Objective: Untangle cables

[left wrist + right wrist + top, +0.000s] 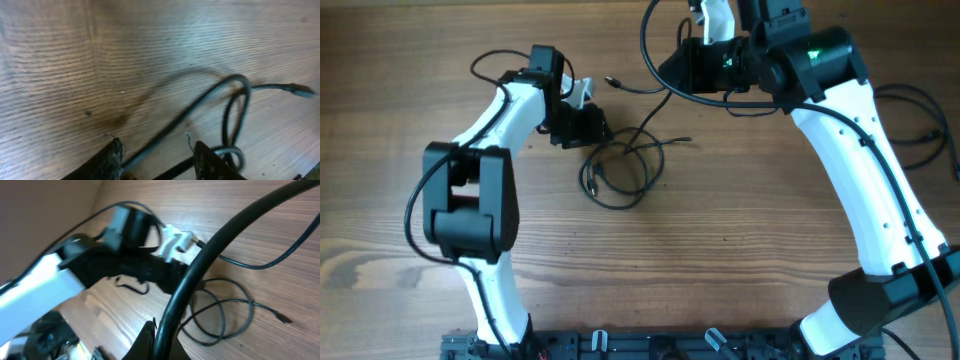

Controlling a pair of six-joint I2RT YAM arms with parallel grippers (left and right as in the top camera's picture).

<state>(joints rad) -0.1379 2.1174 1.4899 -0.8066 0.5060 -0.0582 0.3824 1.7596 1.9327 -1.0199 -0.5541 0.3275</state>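
The cables (620, 172) lie as loose black loops on the wooden table, just right of my left gripper (588, 128). One strand with a small plug (613, 81) runs up toward my right gripper (680, 68). In the left wrist view my left gripper (157, 157) is open, with one cable (200, 102) running between its fingers; a plug (300, 91) lies at the right. In the right wrist view my right gripper (167, 340) is shut on a black cable (225, 235) that rises across the frame. The loops (220, 310) lie below it on the table.
The white and black left arm (100, 260) fills the left half of the right wrist view. Thicker arm wiring (920, 130) hangs beside the right arm. The arm bases sit along the table's near edge (620, 345).
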